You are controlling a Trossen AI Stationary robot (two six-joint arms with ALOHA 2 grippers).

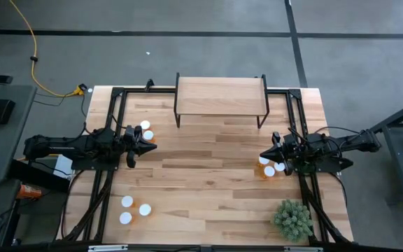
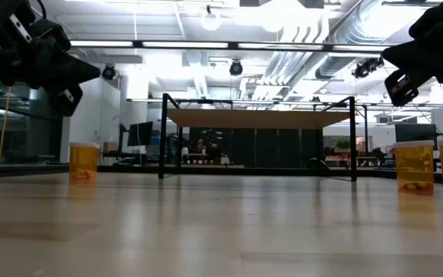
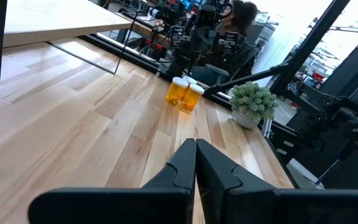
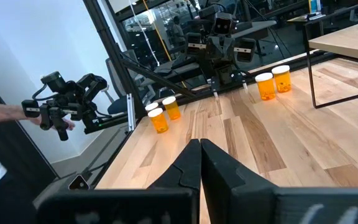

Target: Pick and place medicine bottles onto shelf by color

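While the low light-wood shelf on its black metal frame (image 1: 221, 96) stands bare at the far edge, nothing looks placed yet. Three clusters of small amber white-capped medicine bottles (image 1: 136, 209) wait on the surface. Left tool (image 1: 150, 145) and right tool (image 1: 264, 153) hover, fingers together, empty. A green potted plant (image 1: 292, 219) sits near-right.

Shelf (image 1: 221, 91): pale smooth wood, black metal frame. Medicine bottles (image 1: 270, 166): translucent amber plastic.
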